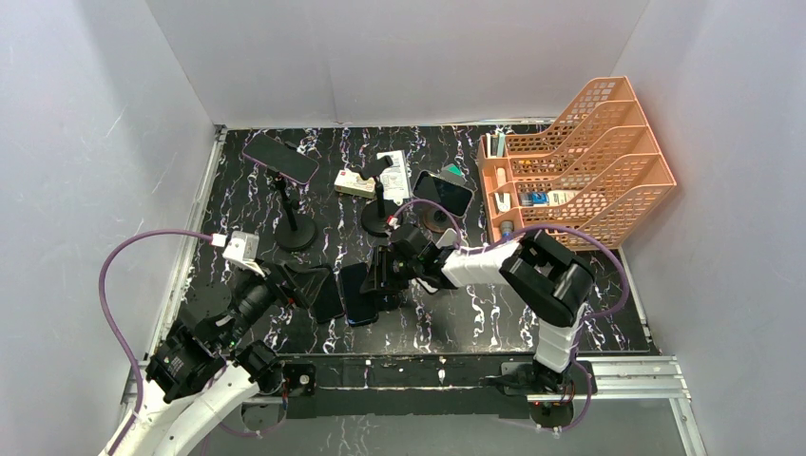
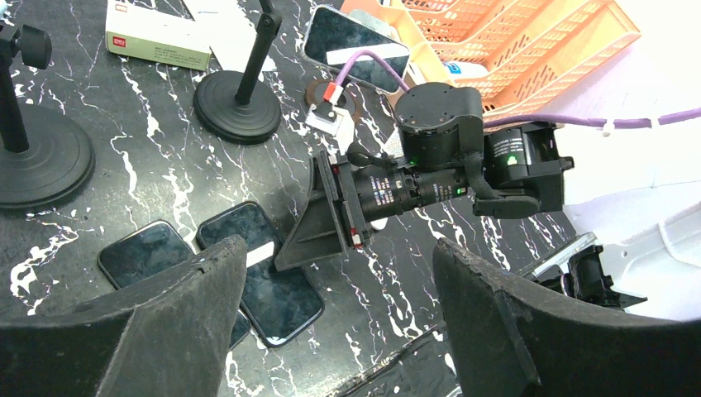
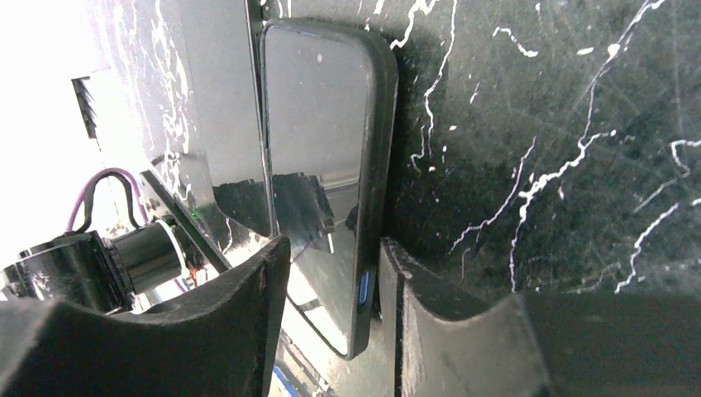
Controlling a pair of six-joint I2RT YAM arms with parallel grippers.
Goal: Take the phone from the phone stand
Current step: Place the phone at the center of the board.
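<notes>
**Q:** Phone position, please?

**A:** Your right gripper is low over the black marble desk, near its front edge. Its jaws are clamped on the long edges of a dark phone, which lies just above or on the desk surface; you cannot tell which. One more dark phone lies flat just beside it.

**Q:** And the stands?

**A:** One phone stand at the left rear carries a phone tilted on top. A second stand sits toward the middle, with a white box near it. An orange file rack fills the right rear.

**Q:** The left arm?

**A:** Your left gripper hovers beside those phones with its jaws spread wide, holding nothing.
</notes>
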